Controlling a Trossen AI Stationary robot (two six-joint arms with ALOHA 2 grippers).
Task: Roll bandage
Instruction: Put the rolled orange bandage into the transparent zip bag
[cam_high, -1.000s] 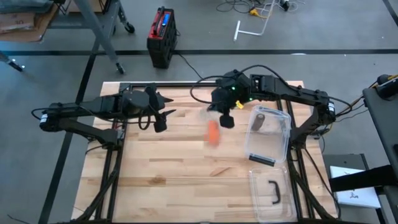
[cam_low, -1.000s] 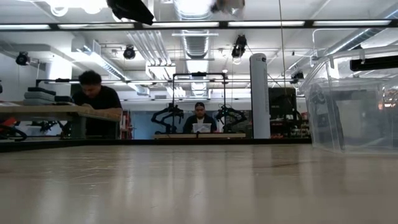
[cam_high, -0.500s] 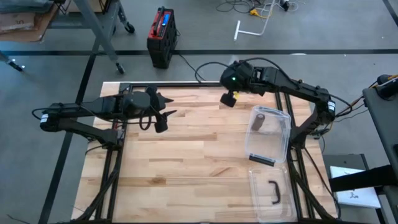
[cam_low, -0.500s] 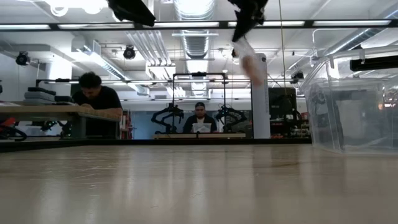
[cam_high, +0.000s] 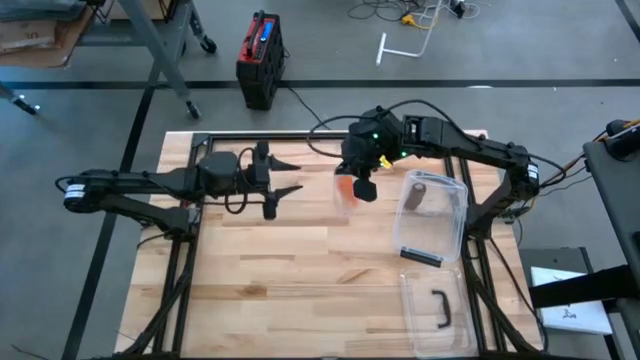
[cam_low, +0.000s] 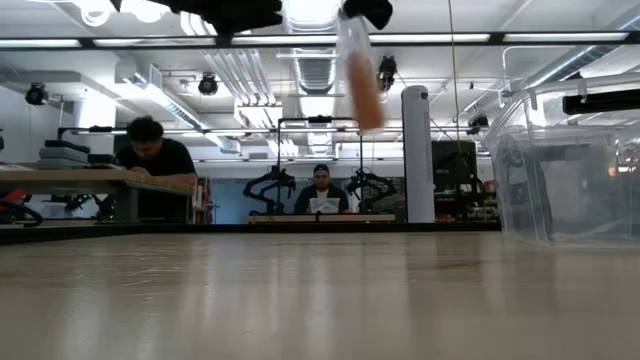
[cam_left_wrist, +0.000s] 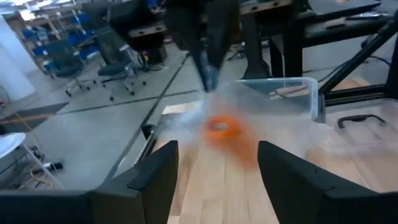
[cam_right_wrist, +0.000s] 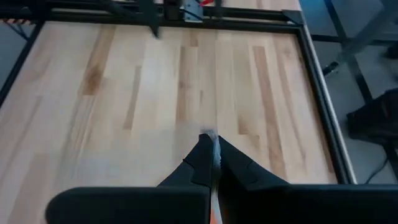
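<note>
Above the far middle of the desk (cam_high: 300, 270), the bandage (cam_low: 360, 72) hangs in the air, an orange roll inside a clear wrapper. In the low view its long axis runs nearly upright, the lower end tilted slightly toward the clear bin (cam_low: 565, 165), well clear of the wood. The right tool (cam_high: 355, 178) pinches the wrapper's upper edge, its fingers (cam_right_wrist: 205, 163) pressed together on the thin film. In the left wrist view the orange roll faces the camera end-on, blurred. The left tool (cam_high: 280, 178) is near, level with the bandage and pointing at it, with its fingers (cam_left_wrist: 152, 180) spread and nothing between them. Beyond the desk, two people sit at benches in the room.
</note>
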